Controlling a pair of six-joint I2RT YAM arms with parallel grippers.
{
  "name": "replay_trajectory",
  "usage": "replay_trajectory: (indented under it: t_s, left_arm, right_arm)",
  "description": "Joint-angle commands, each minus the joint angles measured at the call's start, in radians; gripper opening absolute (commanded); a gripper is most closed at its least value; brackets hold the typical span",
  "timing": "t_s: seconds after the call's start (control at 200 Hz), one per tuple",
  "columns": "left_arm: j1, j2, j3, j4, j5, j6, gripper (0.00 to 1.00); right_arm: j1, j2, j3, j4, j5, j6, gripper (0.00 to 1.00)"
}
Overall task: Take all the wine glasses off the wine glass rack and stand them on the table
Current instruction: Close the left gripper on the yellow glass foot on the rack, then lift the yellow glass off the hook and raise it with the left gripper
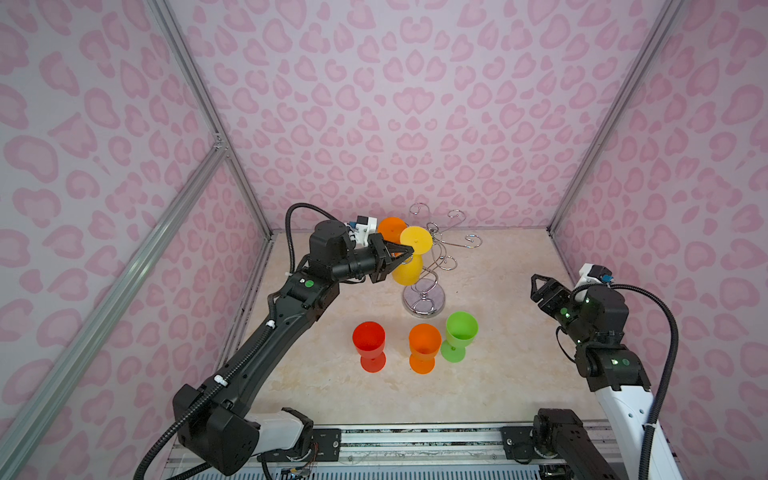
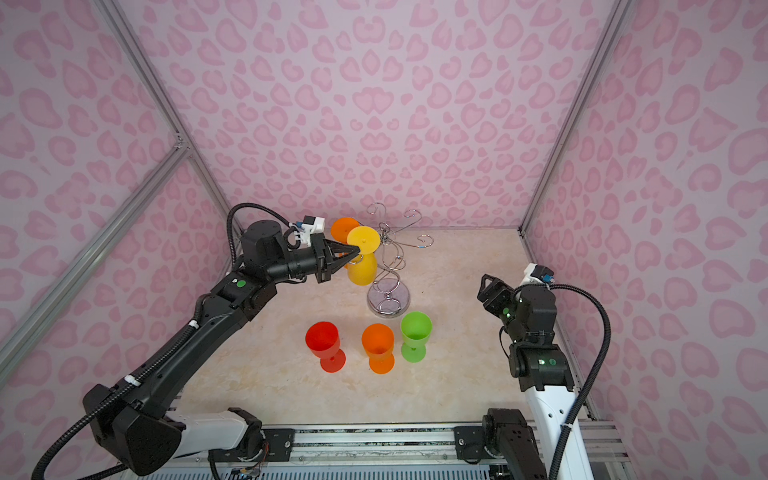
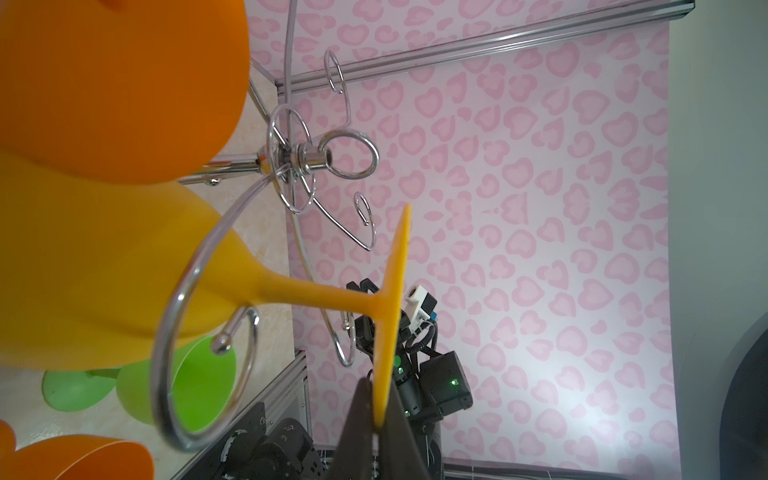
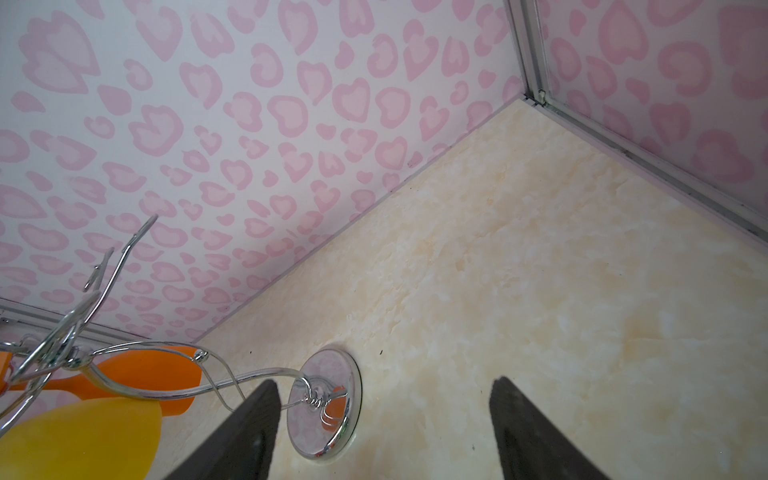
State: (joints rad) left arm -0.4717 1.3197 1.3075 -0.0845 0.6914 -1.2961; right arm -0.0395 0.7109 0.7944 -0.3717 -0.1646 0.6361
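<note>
1. Glasses on the beige table (image 1: 498, 374): a red glass (image 1: 369, 338), an orange glass (image 1: 424, 345) and a green glass (image 1: 461, 330) stand upright in a row on the near side of the wine glass rack (image 1: 424, 305). The orange and green ones are close together.
2. A hanging orange glass (image 1: 390, 228) is mouth-down on the rack, just behind the yellow wine glass (image 1: 409, 272). In the left wrist view their bowls overlap, and I cannot tell whether they touch.
3. One curled chrome arm (image 3: 166, 332) loops beside the neck of the yellow glass. The foot is well clear of the loop. Whether the stem passes through the loop cannot be told.
4. The right gripper (image 1: 540, 282) hovers at the table's right side, well apart from the rack, jaws spread wide and empty.
5. The left gripper (image 3: 377, 415) reaches in from the left, its fingers pressed together, pinching the rim of the yellow glass's foot.
6. The yellow wine glass is opaque and matte, with a rounded bowl, a slender stem and a thin flat disc foot. It is upside down and tilted at the rack's left side, off the table.
7. The rack is shiny wire with a round mirrored base, a twisted stem and spiral arms on top. It stands upright mid-table, towards the back wall
</note>
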Motion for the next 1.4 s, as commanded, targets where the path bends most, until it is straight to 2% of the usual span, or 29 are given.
replay_trajectory:
  t_s: [0.0,0.225,0.806,1.396]
  left_arm:
    - [0.004,0.008,0.029,-0.001,0.022,0.03,0.02]
    - [0.007,0.027,0.066,-0.092,0.013,0.027,0.02]
    - [0.005,0.055,0.111,-0.202,0.017,0.043,0.02]
    - [-0.022,0.06,0.098,-0.227,0.011,0.047,0.02]
  right_arm:
    - [-0.001,-0.003,-0.011,0.004,-0.001,0.002,0.8]
    - [-0.001,-0.015,-0.016,-0.009,0.007,0.001,0.8]
    - [0.0,-0.01,-0.025,-0.008,0.008,0.004,0.8]
    - [-0.002,0.007,-0.03,0.011,-0.007,0.013,0.8]
